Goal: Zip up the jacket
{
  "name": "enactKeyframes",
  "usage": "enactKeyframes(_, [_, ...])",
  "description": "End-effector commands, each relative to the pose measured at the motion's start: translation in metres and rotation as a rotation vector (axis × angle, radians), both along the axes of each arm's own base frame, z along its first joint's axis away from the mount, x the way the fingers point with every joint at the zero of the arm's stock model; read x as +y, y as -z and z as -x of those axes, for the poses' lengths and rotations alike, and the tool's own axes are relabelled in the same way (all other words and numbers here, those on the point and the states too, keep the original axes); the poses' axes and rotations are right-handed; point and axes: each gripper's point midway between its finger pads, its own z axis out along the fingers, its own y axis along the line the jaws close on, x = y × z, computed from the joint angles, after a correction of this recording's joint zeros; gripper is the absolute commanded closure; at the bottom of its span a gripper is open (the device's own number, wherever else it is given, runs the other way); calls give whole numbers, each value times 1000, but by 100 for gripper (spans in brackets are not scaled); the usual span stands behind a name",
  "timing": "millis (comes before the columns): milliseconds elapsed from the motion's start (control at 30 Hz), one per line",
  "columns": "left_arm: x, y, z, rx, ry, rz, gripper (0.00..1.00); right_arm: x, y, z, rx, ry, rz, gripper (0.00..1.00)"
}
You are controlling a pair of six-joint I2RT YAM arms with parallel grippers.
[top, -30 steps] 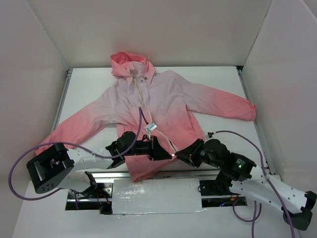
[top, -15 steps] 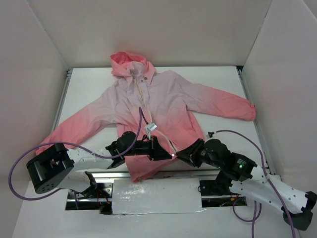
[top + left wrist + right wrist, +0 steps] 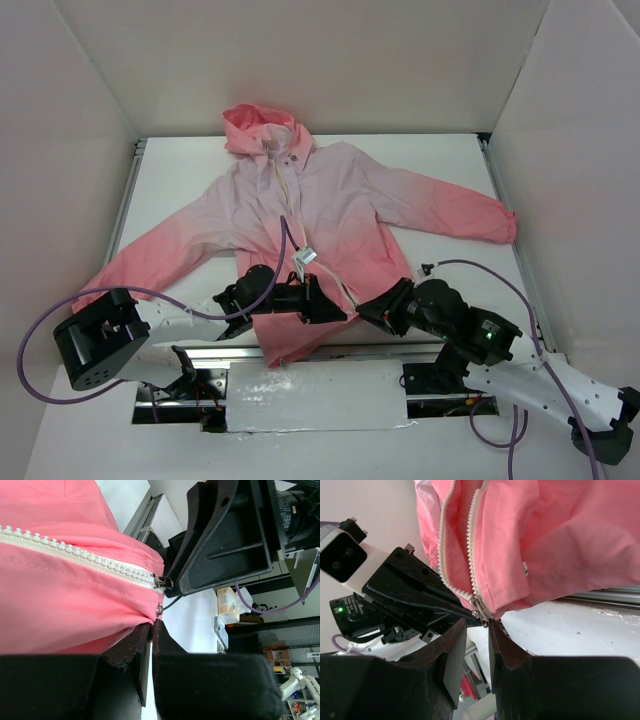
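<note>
The pink jacket (image 3: pixel 335 195) lies flat on the white table, hood at the far end and front open below the chest. Its pale zipper (image 3: pixel 470 540) ends in a metal slider (image 3: pixel 479 607) at the coral hem. My left gripper (image 3: pixel 335 312) is shut on the hem fabric (image 3: pixel 125 617) just beside the slider (image 3: pixel 161 582). My right gripper (image 3: pixel 362 314) faces it from the right. Its jaws stand slightly apart, with the slider's small pull tab (image 3: pixel 484 621) hanging at the mouth of the gap, touching neither pad clearly.
A white cable connector sits on the left gripper, above the jacket front. Metal rails run along the table's left side (image 3: pixel 125 205), right side (image 3: pixel 505 205) and near edge (image 3: pixel 300 352). White walls enclose the table. Purple cables loop from both arms.
The right arm has barely moved. The left gripper and the jacket have not visibly moved.
</note>
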Motion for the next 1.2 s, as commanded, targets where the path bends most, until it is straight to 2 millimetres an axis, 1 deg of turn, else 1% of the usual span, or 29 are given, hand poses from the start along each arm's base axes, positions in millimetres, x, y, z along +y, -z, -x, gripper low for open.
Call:
enactKeyframes(0, [-5, -31, -1, -79, 21, 90, 100, -3, -22, -3, -48, 11, -3, 69])
enactKeyframes(167, [-6, -32, -2, -82, 18, 91, 100, -2, -23, -2, -48, 1, -4, 69])
enactKeyframes(467, [-6, -33, -2, -79, 16, 97, 100, -1, -6, -2, -24, 7, 7, 69])
enactKeyframes(733, [-5, -36, -2, -81, 16, 102, 100, -1, 0, -5, -24, 16, 15, 71])
enactKeyframes(1000, [-4, -35, -1, -78, 16, 102, 100, 2, -4, -8, -41, 17, 5, 75])
enactKeyframes(1167, [-3, -36, 0, -80, 14, 106, 100, 3, -1, -9, -39, 16, 10, 79])
